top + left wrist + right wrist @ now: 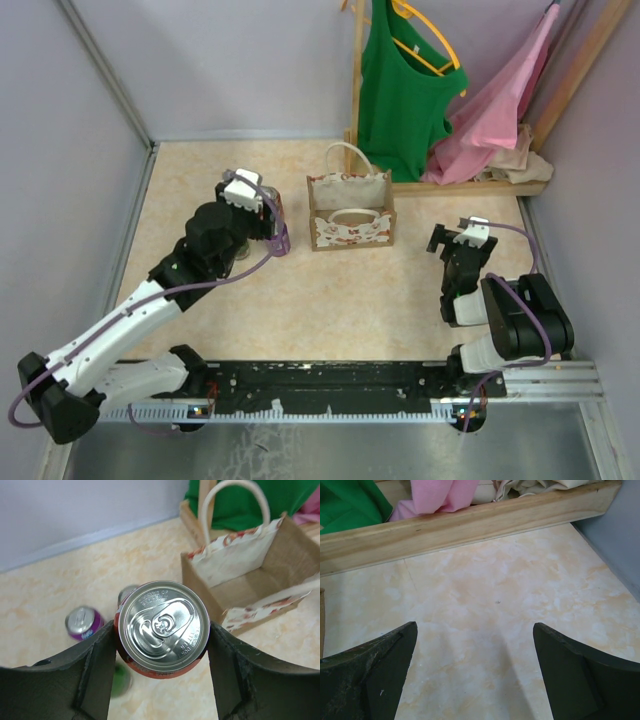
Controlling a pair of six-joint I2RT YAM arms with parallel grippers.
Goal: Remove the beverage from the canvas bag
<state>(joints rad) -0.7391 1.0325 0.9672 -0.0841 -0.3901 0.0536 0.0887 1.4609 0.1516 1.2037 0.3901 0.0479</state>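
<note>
Left wrist: left gripper (pixel 161 645) clenched on beverage can (pixel 162 622) near canvas bag (pixel 250 580); right gripper (pixel 475 645) spread.

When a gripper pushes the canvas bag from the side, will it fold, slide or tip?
Probably slide or tip: the canvas bag looks empty inside, so likely light. It stands boxy by itself, so the walls seem fairly stiff, though fabric may dent.

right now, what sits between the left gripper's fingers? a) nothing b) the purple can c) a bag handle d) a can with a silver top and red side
d: in the left wrist view both fingers of the left gripper press the sides of the red-sided can, while the purple can stands apart on the table and the canvas bag sits off to the right.
</note>
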